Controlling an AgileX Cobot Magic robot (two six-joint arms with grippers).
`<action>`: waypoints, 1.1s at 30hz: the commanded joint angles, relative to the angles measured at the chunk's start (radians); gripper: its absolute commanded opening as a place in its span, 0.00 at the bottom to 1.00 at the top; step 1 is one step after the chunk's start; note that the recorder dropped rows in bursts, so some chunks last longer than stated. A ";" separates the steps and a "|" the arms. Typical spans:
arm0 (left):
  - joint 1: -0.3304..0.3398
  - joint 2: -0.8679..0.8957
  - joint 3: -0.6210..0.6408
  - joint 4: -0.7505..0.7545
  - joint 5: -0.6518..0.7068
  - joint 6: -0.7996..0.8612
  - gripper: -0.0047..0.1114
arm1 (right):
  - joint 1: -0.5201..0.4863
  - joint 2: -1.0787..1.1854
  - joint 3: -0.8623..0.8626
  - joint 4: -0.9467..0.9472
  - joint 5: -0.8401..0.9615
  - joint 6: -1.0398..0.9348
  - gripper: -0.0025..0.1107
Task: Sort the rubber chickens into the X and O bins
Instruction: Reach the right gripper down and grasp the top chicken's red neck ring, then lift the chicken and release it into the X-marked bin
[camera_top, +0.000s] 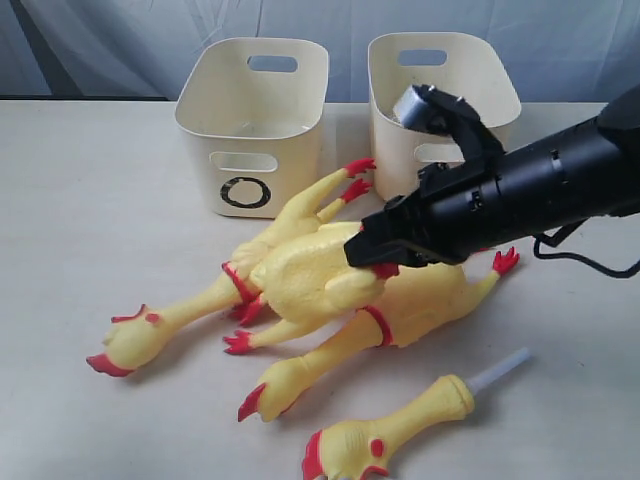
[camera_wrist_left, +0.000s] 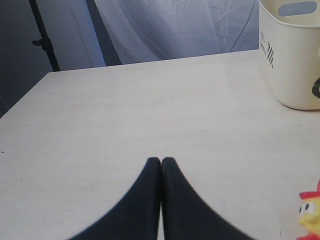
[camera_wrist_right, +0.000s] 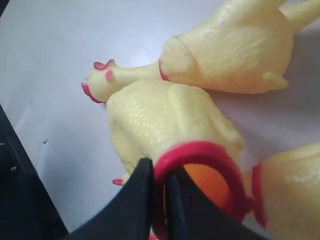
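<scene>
Several yellow rubber chickens lie piled mid-table in front of two cream bins. The O bin (camera_top: 250, 120) stands at the back left. The other bin (camera_top: 440, 90) stands beside it, its mark hidden by my right arm. My right gripper (camera_wrist_right: 159, 172) is shut on the red neck ring (camera_wrist_right: 200, 152) of a headless chicken body (camera_top: 310, 280), one finger inside the opening. Two long chickens (camera_top: 165, 325) (camera_top: 430, 295) lie under and beside it. A short chicken head with a white tube (camera_top: 390, 435) lies at the front. My left gripper (camera_wrist_left: 161, 161) is shut and empty over bare table.
The black right arm (camera_top: 540, 185) reaches in from the right, across the front of the right bin. In the left wrist view the O bin (camera_wrist_left: 292, 60) stands ahead to one side and a chicken head (camera_wrist_left: 311, 210) peeks in at the edge.
</scene>
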 joint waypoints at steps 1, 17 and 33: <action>-0.001 0.000 0.005 0.001 -0.006 -0.004 0.04 | -0.004 -0.112 -0.004 -0.009 0.005 -0.002 0.01; -0.001 0.000 0.005 0.001 -0.006 -0.004 0.04 | -0.004 -0.332 -0.033 -0.009 0.049 0.070 0.01; -0.001 0.000 0.005 0.001 -0.004 -0.004 0.04 | -0.004 -0.286 -0.145 -0.172 -0.681 0.106 0.01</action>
